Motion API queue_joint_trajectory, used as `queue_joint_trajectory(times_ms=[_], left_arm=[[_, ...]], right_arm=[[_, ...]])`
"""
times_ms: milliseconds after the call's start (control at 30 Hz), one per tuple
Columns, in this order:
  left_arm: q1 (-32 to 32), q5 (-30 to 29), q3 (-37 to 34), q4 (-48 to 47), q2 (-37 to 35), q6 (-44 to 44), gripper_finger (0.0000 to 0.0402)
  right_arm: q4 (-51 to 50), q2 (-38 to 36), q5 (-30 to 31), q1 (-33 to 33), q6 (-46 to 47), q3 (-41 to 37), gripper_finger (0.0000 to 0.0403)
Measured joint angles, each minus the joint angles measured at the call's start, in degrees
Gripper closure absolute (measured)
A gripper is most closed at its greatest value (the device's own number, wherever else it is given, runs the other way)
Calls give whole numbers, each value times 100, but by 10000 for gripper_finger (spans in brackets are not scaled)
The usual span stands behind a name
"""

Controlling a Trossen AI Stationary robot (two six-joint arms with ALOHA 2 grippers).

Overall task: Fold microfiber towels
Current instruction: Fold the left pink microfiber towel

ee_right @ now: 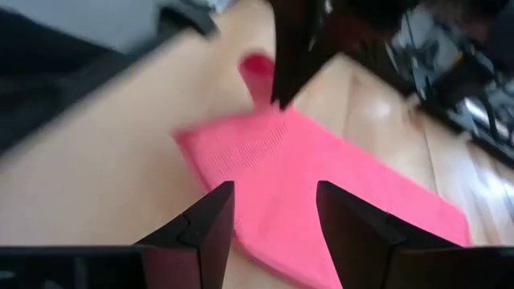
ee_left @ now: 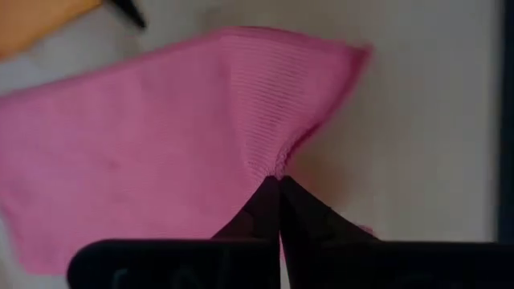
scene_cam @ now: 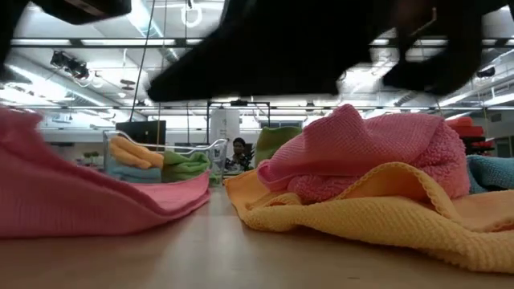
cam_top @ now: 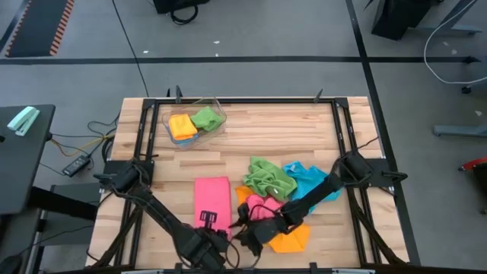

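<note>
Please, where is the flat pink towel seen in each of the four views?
High view: pink towel, lower centre, near the table's front edge.
Low view: at left, in front of the bin.
Left wrist view: fills the middle, its edge pinched by the left gripper.
Right wrist view: centre, beyond the open right gripper.
Shared landmark: the left gripper pinching the towel.

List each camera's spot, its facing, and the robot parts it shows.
High: overhead, straight down; both arms, pink towel.
Low: tabletop level, facing the room; arms dark overhead, bin.
Left wrist: left gripper shut, pinching the pink towel.
Right wrist: right gripper open over it.
Shared: both wrist views show the pink towel.
</note>
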Motion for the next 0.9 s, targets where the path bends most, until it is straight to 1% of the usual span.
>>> queue_joint_trajectory(times_ms=[133,267,333,467,633,767,900], left_arm=[[176,-162,-22,-84,4,566,392],[442,-164,-22,-174,4,907,397],[559,-236,-22,-312,4,1016,395],[747,-381,-115,-297,2,1173,391],[943,-401,-553,-284,2,1213,397],[1058,-527,-885,-264,7,1127,391],[1109,-549,-978,42,7,1273,395]], right_arm=[[-505,-31,23,-251,239,-4,216],[-991,-262,27,-247,479,-11,217],[-1312,-431,87,-171,603,-7,217],[-1816,-700,154,22,851,-9,217],[-2348,-850,399,388,1079,-4,217],[-2597,-882,610,651,1125,-5,217],[-2623,-894,872,827,1166,-7,217]])
